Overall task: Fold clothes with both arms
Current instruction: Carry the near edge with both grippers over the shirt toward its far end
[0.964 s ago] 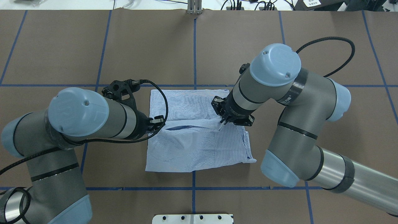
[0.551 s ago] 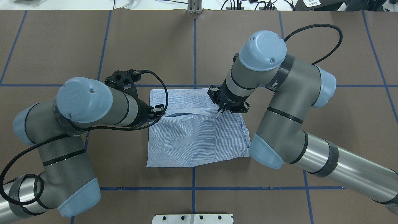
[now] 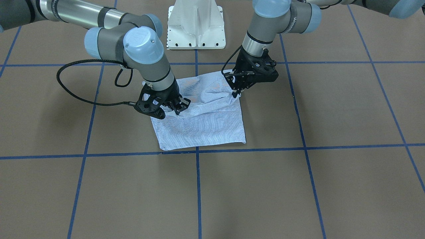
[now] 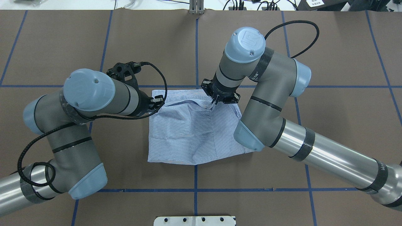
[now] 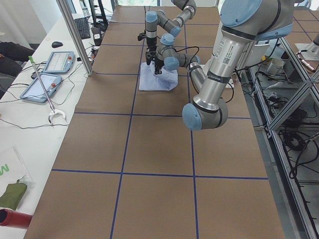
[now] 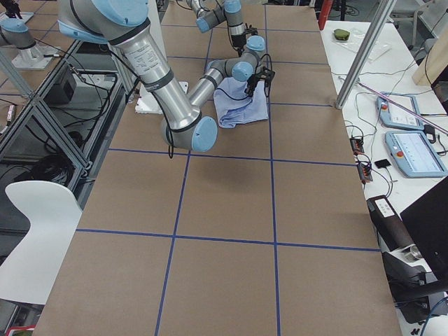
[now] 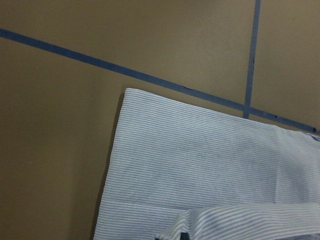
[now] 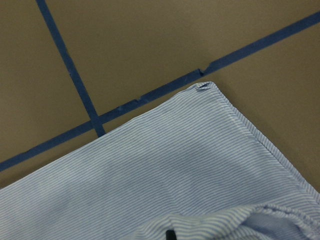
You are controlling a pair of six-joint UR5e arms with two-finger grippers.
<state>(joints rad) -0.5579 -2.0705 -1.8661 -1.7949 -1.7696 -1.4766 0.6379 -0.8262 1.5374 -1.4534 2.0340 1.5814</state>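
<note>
At frame centre, the light-blue, white-striped cotton shirt [image 4: 194, 135] is already a compact rectangle, so most folding looks done. The black two-finger left gripper [image 4: 158, 102] and right gripper [image 4: 214, 105] each pinch its lifted layer near the upper edge. Laying it flat remains.

I'm driving these jaws in a robotics lab: beneath them a brown-papered table [image 4: 47, 40] is wearing a blue tape grid [image 4: 196, 47]. Well off to their side, teach pendants [image 5: 59, 61], a keyboard [image 5: 82, 28] and an aluminium post [image 5: 76, 37] are sitting along a white bench [image 5: 20, 134].
</note>
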